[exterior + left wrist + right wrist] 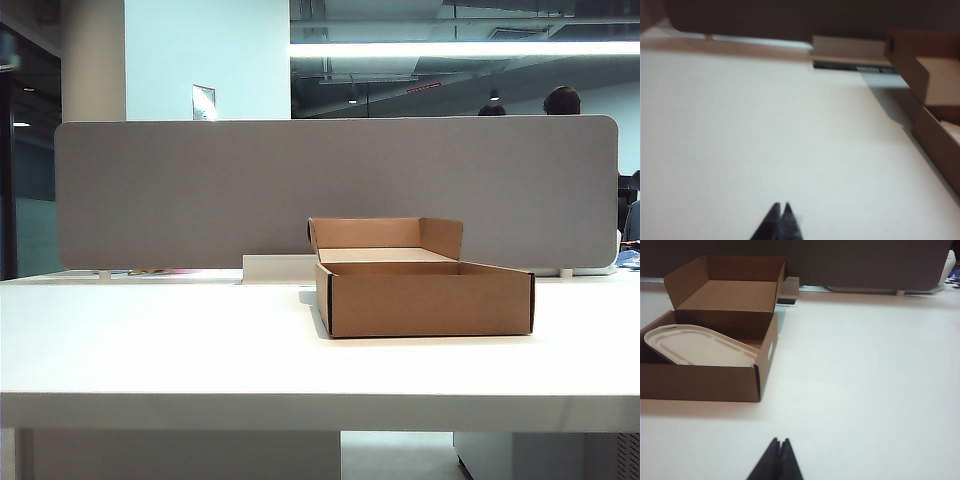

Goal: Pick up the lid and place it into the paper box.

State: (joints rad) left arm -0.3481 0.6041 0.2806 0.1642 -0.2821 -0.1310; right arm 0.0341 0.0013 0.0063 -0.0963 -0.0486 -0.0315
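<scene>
- Spanning the whole foreground of the exterior view, a white table [150, 350] carries everything, with a grey partition panel [200, 190] standing upright along its far edge.
- A long white block [278, 267] lies against the foot of that panel, just behind the box.
- The paper box [428, 298] sits on the table right of centre, its flap upright along the far long side.
- The lid [700, 346] lies inside the paper box, tilted, one end resting up against a wall.
- The right gripper [779, 442] hangs low over bare table near the box, fingertips pressed together, holding nothing.
- The left gripper [780, 206] is over bare table on the box's other side, likewise closed and empty; its view is blurred.
</scene>
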